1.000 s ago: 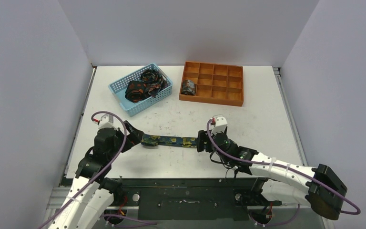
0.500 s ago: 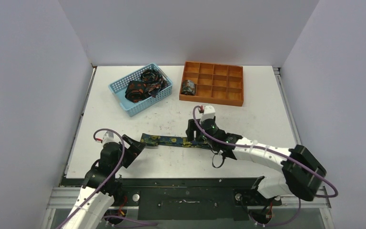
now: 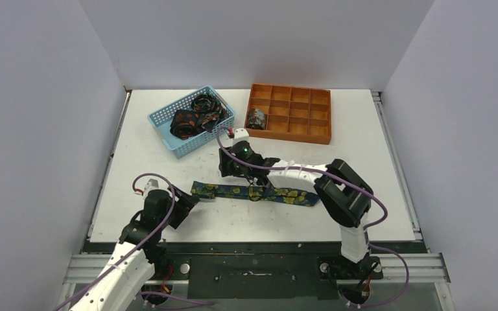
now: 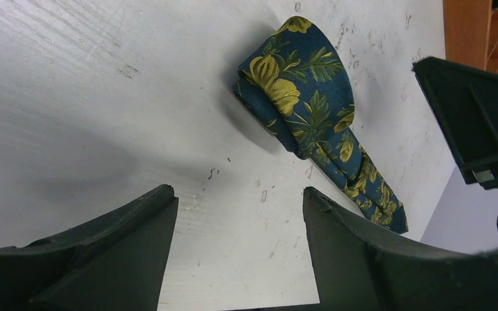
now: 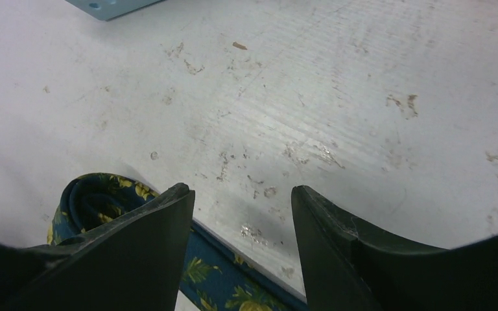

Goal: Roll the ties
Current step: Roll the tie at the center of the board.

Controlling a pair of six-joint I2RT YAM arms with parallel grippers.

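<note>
A navy tie (image 3: pixel 253 193) with yellow-green floral print lies flat across the near middle of the table. In the left wrist view its left end (image 4: pixel 298 84) is folded over. My left gripper (image 3: pixel 185 198) (image 4: pixel 240 201) stands open just left of that end, not touching it, with bare table between its fingers. My right gripper (image 3: pixel 229 171) (image 5: pixel 241 194) is open above the tie's far edge, holding nothing; the tie (image 5: pixel 224 275) runs under its left finger. More ties (image 3: pixel 193 118) lie in the basket. One rolled tie (image 3: pixel 256 118) sits in the tray.
The light-blue mesh basket (image 3: pixel 168 137) stands at the back left, its corner (image 5: pixel 104 6) showing in the right wrist view. The orange compartment tray (image 3: pixel 305 111) is at the back middle. My right arm (image 3: pixel 337 188) reaches leftward to the tie's left part.
My right arm has swung left and farther back, from the tie's right end to its left part. The tie's right end now lies uncovered. My left arm has drawn back a little. Both jaws have narrowed.
</note>
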